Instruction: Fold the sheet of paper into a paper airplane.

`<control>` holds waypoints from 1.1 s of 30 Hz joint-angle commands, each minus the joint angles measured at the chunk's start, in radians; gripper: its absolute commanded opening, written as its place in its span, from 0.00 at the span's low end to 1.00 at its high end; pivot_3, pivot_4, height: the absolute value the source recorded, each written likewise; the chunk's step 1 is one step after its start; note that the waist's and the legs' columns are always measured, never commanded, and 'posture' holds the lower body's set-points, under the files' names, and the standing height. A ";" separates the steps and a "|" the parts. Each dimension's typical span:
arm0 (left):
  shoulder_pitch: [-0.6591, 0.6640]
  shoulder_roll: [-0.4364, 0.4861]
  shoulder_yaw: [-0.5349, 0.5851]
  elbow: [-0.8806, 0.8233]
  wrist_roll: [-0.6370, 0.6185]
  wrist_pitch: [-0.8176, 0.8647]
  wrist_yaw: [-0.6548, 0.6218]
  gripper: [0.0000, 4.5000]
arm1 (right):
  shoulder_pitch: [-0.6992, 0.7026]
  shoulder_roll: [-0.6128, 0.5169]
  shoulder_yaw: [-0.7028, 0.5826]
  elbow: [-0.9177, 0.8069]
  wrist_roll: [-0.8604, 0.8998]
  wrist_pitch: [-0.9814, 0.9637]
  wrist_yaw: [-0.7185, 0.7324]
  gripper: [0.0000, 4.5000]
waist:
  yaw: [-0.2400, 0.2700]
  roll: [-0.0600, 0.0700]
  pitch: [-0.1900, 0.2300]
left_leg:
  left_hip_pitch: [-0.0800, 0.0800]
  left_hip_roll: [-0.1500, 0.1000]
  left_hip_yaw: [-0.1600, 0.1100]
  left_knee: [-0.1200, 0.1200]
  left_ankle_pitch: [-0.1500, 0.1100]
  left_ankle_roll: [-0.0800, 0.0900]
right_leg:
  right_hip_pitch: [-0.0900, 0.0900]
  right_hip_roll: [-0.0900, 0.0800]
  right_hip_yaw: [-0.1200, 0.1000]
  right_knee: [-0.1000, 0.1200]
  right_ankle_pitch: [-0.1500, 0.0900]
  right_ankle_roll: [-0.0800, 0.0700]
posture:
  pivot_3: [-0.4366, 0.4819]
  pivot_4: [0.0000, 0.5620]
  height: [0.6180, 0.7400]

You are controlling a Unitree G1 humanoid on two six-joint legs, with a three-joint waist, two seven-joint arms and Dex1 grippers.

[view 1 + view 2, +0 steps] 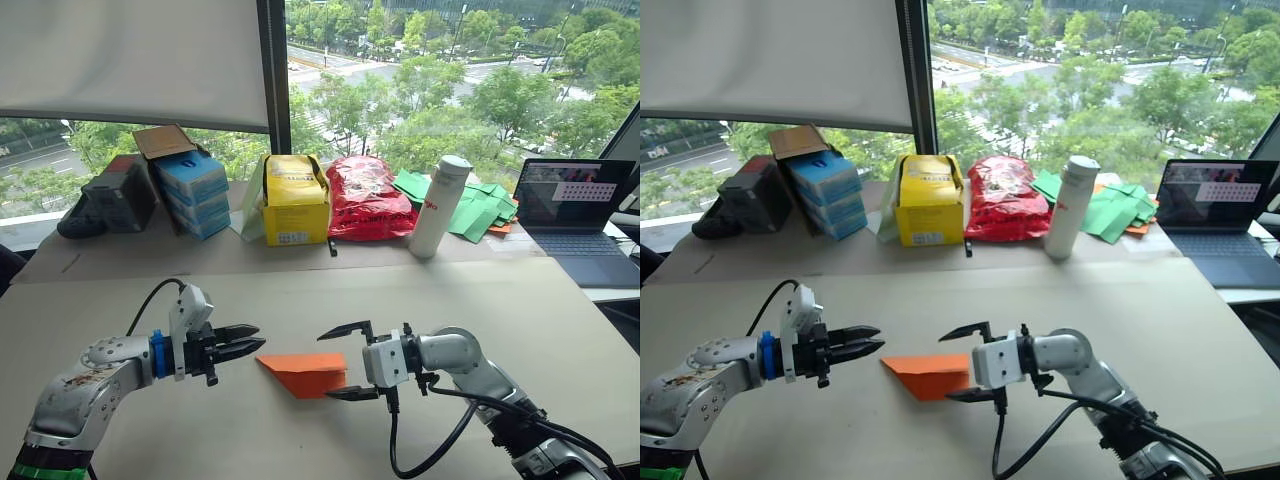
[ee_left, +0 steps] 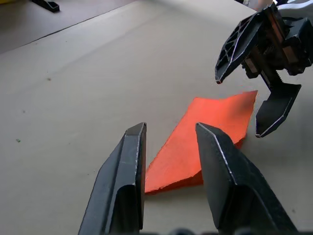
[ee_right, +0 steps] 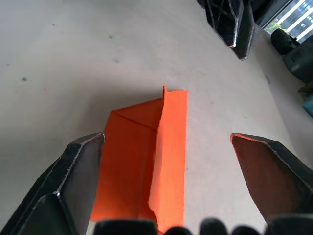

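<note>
Right hand (image 1: 343,361) is spread wide around the right end of the folded sheet of paper (image 1: 305,374) lying on the bench (image 1: 420,290), left hand (image 1: 243,343) is nearly clenched and empty at its left tip, so clamp squarely before lifting.

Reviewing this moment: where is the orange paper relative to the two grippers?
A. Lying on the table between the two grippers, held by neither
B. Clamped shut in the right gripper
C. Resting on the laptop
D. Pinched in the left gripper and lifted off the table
A. The folded orange paper lies flat on the table, with the left gripper just short of its point and the right gripper open around its wide end without closing on it.
</note>
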State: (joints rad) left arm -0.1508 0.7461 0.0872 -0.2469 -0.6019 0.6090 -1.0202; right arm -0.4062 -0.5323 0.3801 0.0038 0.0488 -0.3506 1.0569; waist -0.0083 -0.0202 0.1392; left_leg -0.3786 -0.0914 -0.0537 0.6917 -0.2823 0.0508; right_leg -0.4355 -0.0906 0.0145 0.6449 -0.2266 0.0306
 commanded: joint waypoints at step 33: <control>-0.200 -0.094 -0.407 0.403 0.522 -0.540 -0.168 0.00 | 0.228 -0.106 0.006 -0.430 -0.091 0.445 -0.165 1.00 | 0.020 0.000 0.000 | 0.009 0.000 0.000 0.001 -0.006 0.010 | 0.011 0.000 -0.002 -0.004 0.000 0.001 | 0.48 0.27 1.00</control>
State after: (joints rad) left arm -0.3795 0.6377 -0.2840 0.1368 -0.1288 0.0621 -1.1880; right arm -0.1749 -0.6355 0.3843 -0.4177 -0.0300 0.1269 0.8931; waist 0.0115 -0.0202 0.1389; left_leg -0.3692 -0.0912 -0.0537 0.6923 -0.2884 0.0613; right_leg -0.4239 -0.0904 0.0129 0.6409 -0.2272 0.0316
